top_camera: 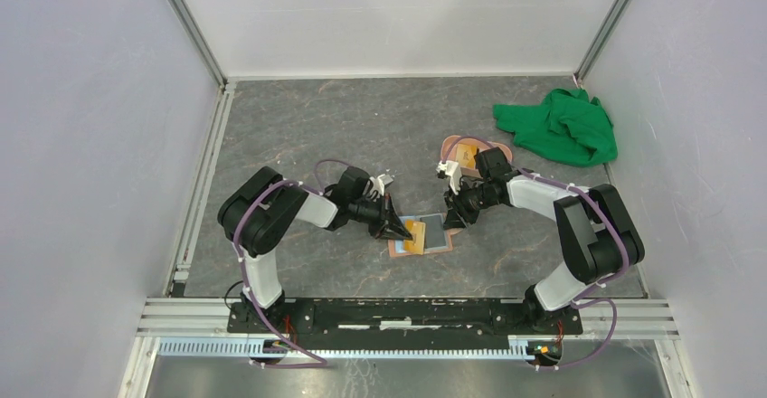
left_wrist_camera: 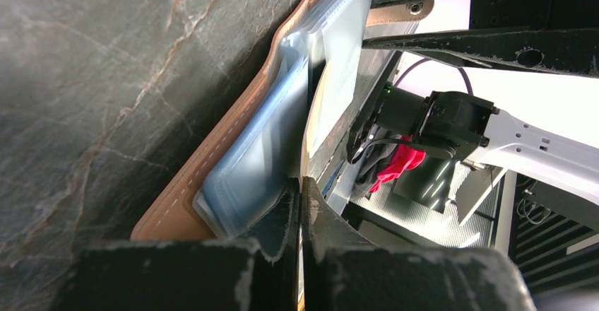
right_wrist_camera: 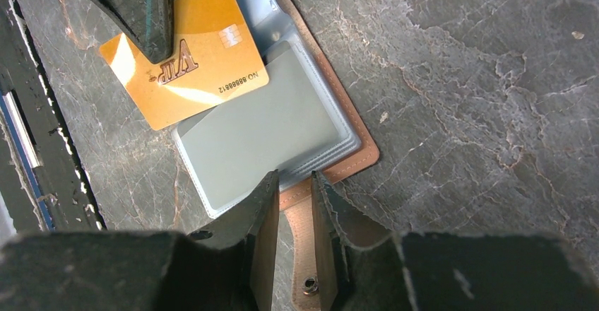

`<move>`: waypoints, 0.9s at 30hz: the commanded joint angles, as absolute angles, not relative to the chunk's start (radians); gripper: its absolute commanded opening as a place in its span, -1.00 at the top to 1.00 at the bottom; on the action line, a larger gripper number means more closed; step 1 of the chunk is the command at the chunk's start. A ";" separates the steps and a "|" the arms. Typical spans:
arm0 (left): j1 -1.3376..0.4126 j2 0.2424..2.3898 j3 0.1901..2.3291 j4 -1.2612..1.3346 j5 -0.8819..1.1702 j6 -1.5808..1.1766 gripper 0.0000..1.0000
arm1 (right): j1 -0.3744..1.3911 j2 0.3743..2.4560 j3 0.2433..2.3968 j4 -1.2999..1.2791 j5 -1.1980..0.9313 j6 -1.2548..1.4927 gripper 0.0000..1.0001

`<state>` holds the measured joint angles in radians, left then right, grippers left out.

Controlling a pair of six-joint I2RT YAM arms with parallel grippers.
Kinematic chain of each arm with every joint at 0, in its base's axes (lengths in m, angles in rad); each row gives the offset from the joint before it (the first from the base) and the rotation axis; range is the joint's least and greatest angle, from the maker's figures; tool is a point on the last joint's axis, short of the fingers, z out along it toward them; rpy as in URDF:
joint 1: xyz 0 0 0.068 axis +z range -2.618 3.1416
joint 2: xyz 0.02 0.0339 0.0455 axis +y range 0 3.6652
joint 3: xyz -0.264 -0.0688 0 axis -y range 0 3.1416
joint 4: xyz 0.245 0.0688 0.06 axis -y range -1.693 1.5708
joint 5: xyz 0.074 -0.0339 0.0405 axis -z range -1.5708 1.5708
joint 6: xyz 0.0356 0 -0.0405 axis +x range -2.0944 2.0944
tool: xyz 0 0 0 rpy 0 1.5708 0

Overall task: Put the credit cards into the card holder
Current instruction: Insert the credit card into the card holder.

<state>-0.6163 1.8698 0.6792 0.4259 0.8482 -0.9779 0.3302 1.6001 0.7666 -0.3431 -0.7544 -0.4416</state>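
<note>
My left end effector (top_camera: 392,224) is pinched tight on the orange-gold plastic credit card (right_wrist_camera: 185,63). The card lies over the left part of the open tan-brown leather card holder (right_wrist_camera: 265,138), its long axis skewed against the clear sleeves (right_wrist_camera: 282,92). My right end effector (right_wrist_camera: 295,182) is narrow, closed about the snap tab (right_wrist_camera: 304,230) at the holder's right edge. I judge the card needs squaring to a sleeve mouth, and the left arm is the nearer one. The grey marbled tabletop (right_wrist_camera: 459,78) lies flat beyond the holder.

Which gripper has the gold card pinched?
The left gripper: it is clamped shut on the gold VIP card, while the right gripper only straddles the snap tab of the card holder.
</note>
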 commanded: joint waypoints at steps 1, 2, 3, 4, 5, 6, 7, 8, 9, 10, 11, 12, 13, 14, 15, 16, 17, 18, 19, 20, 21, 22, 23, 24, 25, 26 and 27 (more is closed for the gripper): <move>-0.614 1.890 0.713 0.380 0.821 -0.961 0.96 | 0.339 1.585 0.798 -0.342 -0.750 -0.443 0.42; -0.614 1.891 0.717 0.371 0.814 -0.954 0.96 | 0.340 1.586 0.798 -0.342 -0.752 -0.443 0.42; -0.614 1.891 0.720 0.367 0.809 -0.949 0.97 | 0.339 1.585 0.798 -0.343 -0.752 -0.443 0.42; -0.614 1.891 0.720 0.367 0.800 -0.947 0.96 | 0.340 1.585 0.798 -0.342 -0.753 -0.443 0.42; -0.615 1.891 0.719 0.367 0.794 -0.945 0.96 | 0.340 1.586 0.798 -0.343 -0.754 -0.443 0.42; -0.615 1.890 0.719 0.367 0.788 -0.944 0.96 | 0.339 1.585 0.798 -0.342 -0.755 -0.443 0.42; -0.615 1.889 0.717 0.367 0.778 -0.943 0.97 | 0.339 1.586 0.798 -0.343 -0.756 -0.443 0.42; -0.617 1.885 0.714 0.367 0.766 -0.943 0.97 | 0.339 1.586 0.798 -0.343 -0.756 -0.443 0.42; -0.619 1.881 0.710 0.367 0.753 -0.942 0.96 | 0.339 1.585 0.798 -0.342 -0.756 -0.443 0.42; -0.622 1.876 0.708 0.367 0.738 -0.942 0.96 | 0.339 1.585 0.798 -0.342 -0.756 -0.443 0.41; -0.626 1.874 0.705 0.367 0.725 -0.942 0.96 | 0.339 1.585 0.798 -0.342 -0.756 -0.443 0.41; -0.630 1.872 0.703 0.370 0.713 -0.943 0.97 | 0.340 1.585 0.798 -0.343 -0.758 -0.443 0.41; -0.634 1.870 0.700 0.380 0.705 -0.945 0.96 | 0.340 1.585 0.798 -0.342 -0.758 -0.443 0.41; -0.637 1.870 0.694 0.395 0.694 -0.957 0.96 | 0.340 1.586 0.798 -0.341 -0.758 -0.443 0.41; -0.641 1.869 0.689 0.411 0.687 -0.964 0.97 | 0.339 1.586 0.798 -0.343 -0.758 -0.443 0.41; -0.644 1.869 0.686 0.420 0.679 -0.969 0.96 | 0.340 1.585 0.798 -0.343 -0.758 -0.443 0.42; -0.646 1.869 0.682 0.428 0.669 -0.974 0.97 | 0.340 1.585 0.798 -0.343 -0.759 -0.443 0.41; -0.650 1.868 0.679 0.437 0.658 -0.979 0.97 | 0.340 1.583 0.798 -0.343 -0.759 -0.443 0.41; -0.654 1.868 0.675 0.443 0.650 -0.983 0.96 | 0.339 1.583 0.798 -0.342 -0.761 -0.443 0.41; -0.657 1.865 0.674 0.446 0.640 -0.983 0.96 | 0.339 1.582 0.798 -0.342 -0.761 -0.443 0.41; -0.659 1.862 0.672 0.446 0.630 -0.983 0.97 | 0.339 1.582 0.798 -0.342 -0.761 -0.443 0.41; -0.661 1.861 0.669 0.446 0.623 -0.983 0.96 | 0.340 1.582 0.798 -0.343 -0.761 -0.443 0.41; -0.661 1.857 0.665 0.446 0.614 -0.983 0.96 | 0.340 1.583 0.798 -0.342 -0.762 -0.443 0.41; -0.662 1.851 0.659 0.446 0.603 -0.982 0.96 | 0.340 1.583 0.798 -0.342 -0.762 -0.443 0.41; -0.663 1.845 0.656 0.446 0.593 -0.982 0.97 | 0.340 1.583 0.798 -0.342 -0.762 -0.443 0.41; -0.665 1.839 0.651 0.448 0.582 -0.981 0.96 | 0.339 1.582 0.798 -0.342 -0.762 -0.443 0.41; -0.669 1.833 0.648 0.449 0.569 -0.981 0.96 | 0.339 1.582 0.798 -0.342 -0.764 -0.443 0.41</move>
<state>-0.6567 1.8610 0.6777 0.4664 0.7170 -0.9771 0.3321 1.6001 0.7677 -0.3428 -0.7544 -0.4419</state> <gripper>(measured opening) 0.033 0.294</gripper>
